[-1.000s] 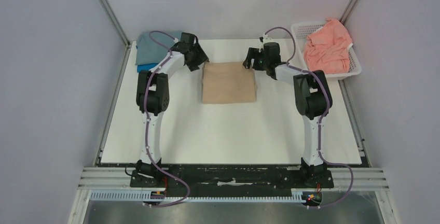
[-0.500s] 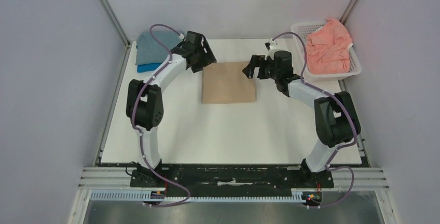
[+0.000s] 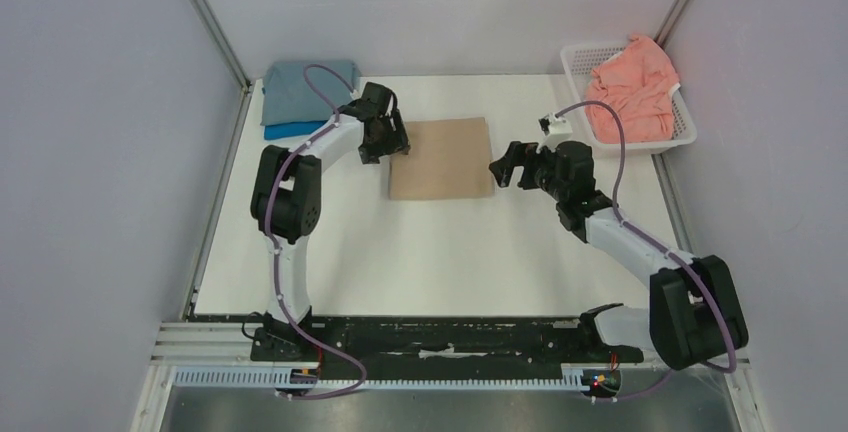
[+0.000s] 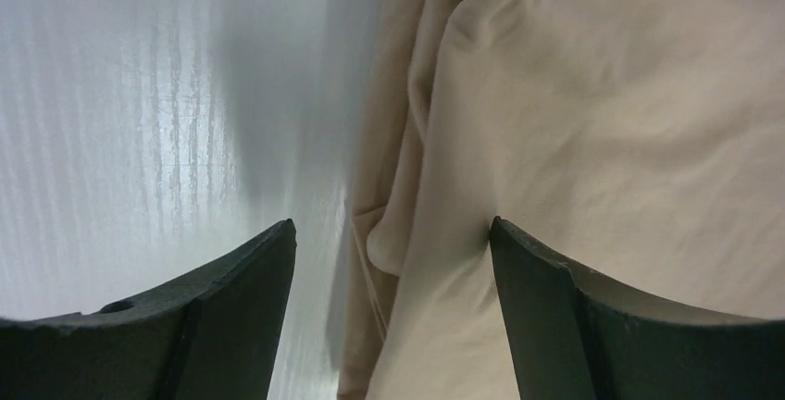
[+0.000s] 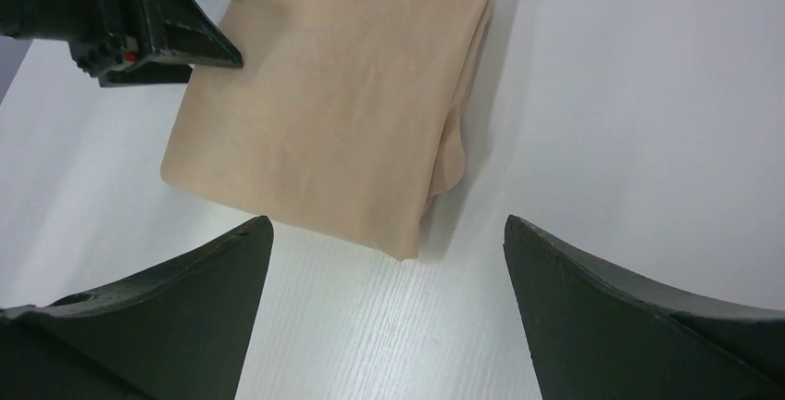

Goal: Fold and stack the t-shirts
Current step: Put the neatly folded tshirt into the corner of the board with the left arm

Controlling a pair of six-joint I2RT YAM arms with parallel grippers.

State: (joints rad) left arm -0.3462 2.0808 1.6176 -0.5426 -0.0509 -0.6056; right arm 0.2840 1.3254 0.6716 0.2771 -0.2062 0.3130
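The tan t-shirt lies folded into a rectangle on the white table. My left gripper is open at the shirt's left edge; in the left wrist view one finger is over the bare table and the other over the tan cloth. My right gripper is open and empty, just right of the shirt's near right corner, with the shirt ahead of it. A grey-blue t-shirt lies folded on a bright blue one at the far left. A salmon-pink t-shirt is crumpled in the basket.
The white lattice basket stands at the table's far right corner. Grey walls close in the table on the left, back and right. The left gripper's fingers show in the right wrist view at the shirt's far left edge.
My right gripper has swung from the shirt's far right corner down to its near right corner. My left gripper has come down from the far left corner onto the shirt's left edge.
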